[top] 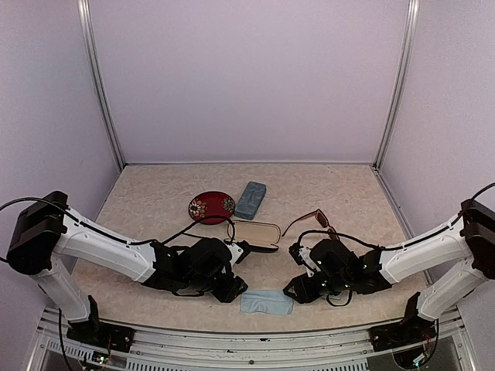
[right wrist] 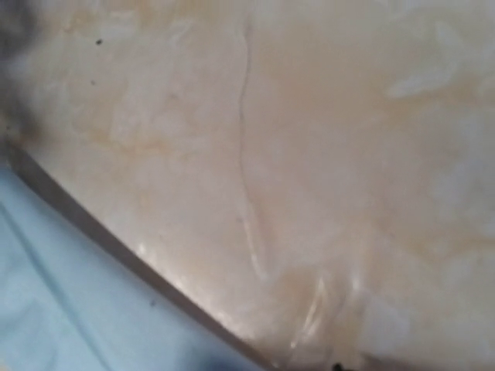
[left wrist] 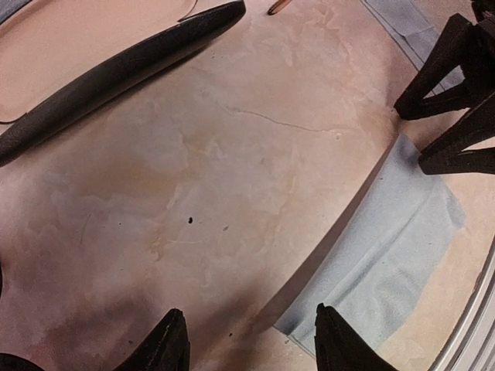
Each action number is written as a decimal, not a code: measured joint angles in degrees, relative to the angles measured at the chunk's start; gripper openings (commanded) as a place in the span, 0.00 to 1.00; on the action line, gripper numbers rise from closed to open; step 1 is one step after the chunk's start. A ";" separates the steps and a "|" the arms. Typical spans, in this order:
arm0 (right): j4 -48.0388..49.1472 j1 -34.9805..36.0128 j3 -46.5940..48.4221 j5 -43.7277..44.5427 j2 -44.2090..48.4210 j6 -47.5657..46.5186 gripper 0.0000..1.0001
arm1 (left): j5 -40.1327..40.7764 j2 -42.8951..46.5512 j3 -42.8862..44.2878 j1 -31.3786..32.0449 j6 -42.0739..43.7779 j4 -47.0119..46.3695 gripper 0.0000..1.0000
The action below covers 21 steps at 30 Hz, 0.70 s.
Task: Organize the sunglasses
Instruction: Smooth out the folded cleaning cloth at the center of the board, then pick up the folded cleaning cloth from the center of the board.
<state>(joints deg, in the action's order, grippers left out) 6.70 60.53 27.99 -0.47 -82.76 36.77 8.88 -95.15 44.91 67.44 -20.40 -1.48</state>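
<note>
1 pair. Reddish-brown pair [top: 315, 220]: thick frame, dark lenses, lies on the surface [top: 151, 197] just right of centre, approx midway btw near and far edges. 1 temple is unfolded, pointing left and toward the near edge; the pair's right side is partly hidden.

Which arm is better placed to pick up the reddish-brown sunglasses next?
Probably the right. The reddish-brown sunglasses lie on its side of the table, just beyond the right pincer. The left pincer sits farther off and would have to reach across.
</note>
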 measured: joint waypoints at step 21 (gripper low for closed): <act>3.87 -2.97 0.11 -7.17 -2.71 -1.25 0.25 | -11.74 -3.72 -1.18 -2.71 1.36 -4.63 0.39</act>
<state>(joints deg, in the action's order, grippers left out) 10.57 57.56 28.10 -7.64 -85.47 35.53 -2.85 -98.87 43.72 64.73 -19.05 -6.11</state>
